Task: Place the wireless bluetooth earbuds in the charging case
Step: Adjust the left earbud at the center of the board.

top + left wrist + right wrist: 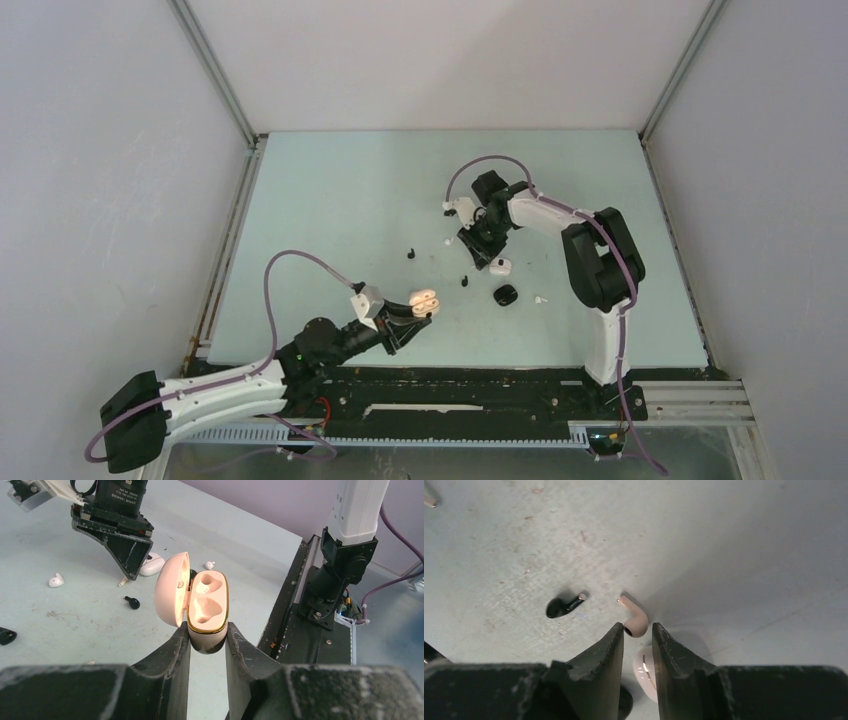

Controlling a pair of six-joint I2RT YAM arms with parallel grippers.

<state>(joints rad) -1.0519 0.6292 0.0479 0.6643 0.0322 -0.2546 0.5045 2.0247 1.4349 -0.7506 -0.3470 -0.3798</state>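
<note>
R gripper (638, 631) has its fingertips part open around the cream earbud (636, 624), stem angled up-left, over the table (724, 555). A black earbud (560, 606) lies just beside it. The charging case (207, 602), lid open w/ both wells empty, is clamped by its base in L gripper (207, 637) near the table's front edge, well apart from R gripper.

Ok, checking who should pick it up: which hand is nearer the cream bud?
Right. The right hand straddles the cream bud; the left hand is well away, nearer the bases, holding the open case.
</note>
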